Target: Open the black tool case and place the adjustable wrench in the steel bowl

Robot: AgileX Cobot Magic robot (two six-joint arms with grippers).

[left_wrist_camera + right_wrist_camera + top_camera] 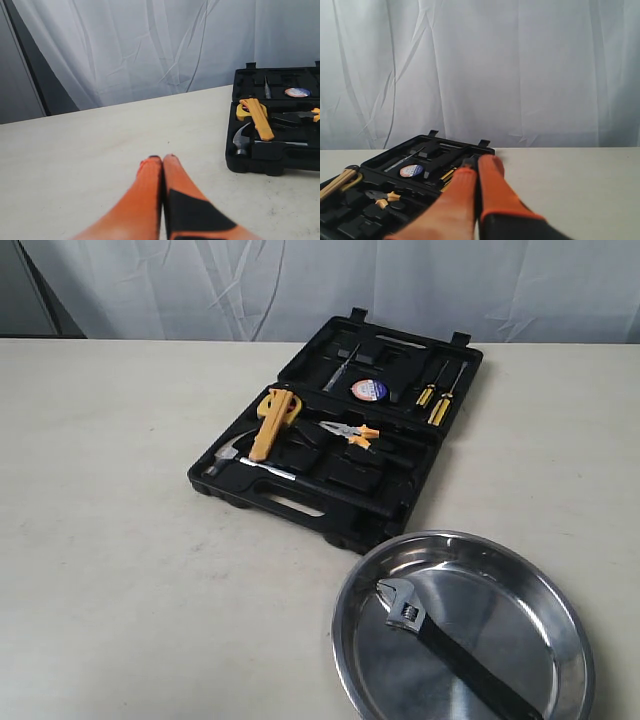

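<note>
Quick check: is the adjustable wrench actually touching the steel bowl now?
Touching. The exterior view shows the adjustable wrench lying flat on the floor of the steel bowl, head and handle both down on the metal, with nothing holding it up.

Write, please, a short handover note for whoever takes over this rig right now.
Left gripper: jaws shut, holding nothing, over bare table beside the case.
Right gripper: jaws shut, holding nothing, facing the case.
The black tool case lies open on the table. The adjustable wrench lies inside the steel bowl, just in front of the case.
Done: case opened, wrench in bowl.
Left: nothing that I can see.
</note>
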